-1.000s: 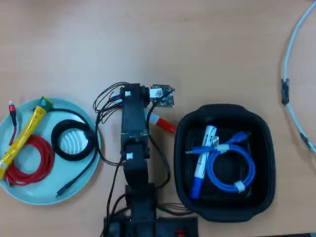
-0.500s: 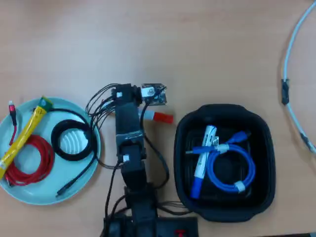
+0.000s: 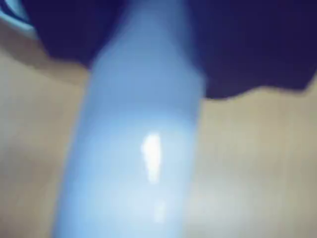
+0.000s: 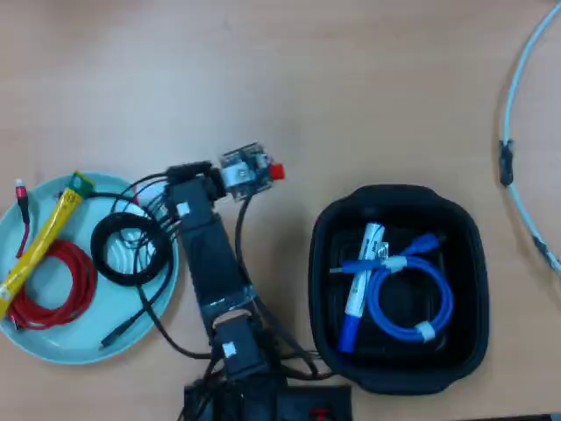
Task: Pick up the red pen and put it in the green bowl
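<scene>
Gripping the red pen point(image 4: 273, 171), the gripper point(image 4: 254, 172) hung just right of the green bowl point(image 4: 53, 351), overhead view.

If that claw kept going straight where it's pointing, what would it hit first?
Seemingly nothing soon: the gripper, holding the red pen, points right in the overhead view, over bare table, just clearing the black tray. Depth unclear.
</scene>
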Controlling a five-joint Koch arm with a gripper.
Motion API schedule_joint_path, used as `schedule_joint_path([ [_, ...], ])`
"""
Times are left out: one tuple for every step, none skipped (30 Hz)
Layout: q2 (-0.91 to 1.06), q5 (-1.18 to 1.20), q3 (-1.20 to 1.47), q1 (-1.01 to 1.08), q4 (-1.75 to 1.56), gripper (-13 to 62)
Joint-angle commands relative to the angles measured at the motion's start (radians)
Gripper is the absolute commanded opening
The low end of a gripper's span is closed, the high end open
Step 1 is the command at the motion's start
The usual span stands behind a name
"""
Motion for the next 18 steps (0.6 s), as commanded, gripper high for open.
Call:
schedule_joint_path([
  [0.074,-0.066,-0.107,-0.075,-0.081,-7.0],
  [0.074,-0.078,-0.109,-0.110,-0.087,-7.0],
  [0.074,-0.089,-0.107,-0.153,-0.094,-7.0],
  [0.072,-0.091,-0.107,-0.193,-0.097,-7.0],
  [0.071,-0.089,-0.107,-0.229,-0.103,-7.0],
  [0.069,-0.084,-0.107,-0.265,-0.110,-7.0],
  [0.066,-0.083,-0.107,-0.301,-0.118,-7.0],
  [0.066,-0.081,-0.107,-0.339,-0.127,-7.0],
  [0.066,-0.081,-0.107,-0.376,-0.135,-7.0],
  [0.064,-0.083,-0.107,-0.414,-0.143,-7.0],
  [0.064,-0.083,-0.107,-0.454,-0.153,-7.0],
  [0.063,-0.081,-0.107,-0.494,-0.166,-6.9],
  [0.061,-0.078,-0.107,-0.531,-0.179,-7.0],
  [0.060,-0.077,-0.106,-0.566,-0.198,-7.0],
  [0.058,-0.077,-0.104,-0.603,-0.218,-7.0],
  [0.052,-0.077,-0.103,-0.635,-0.239,-7.0],
  [0.038,-0.077,-0.098,-0.663,-0.259,-7.0],
  [0.017,-0.075,-0.095,-0.684,-0.278,-6.9],
])
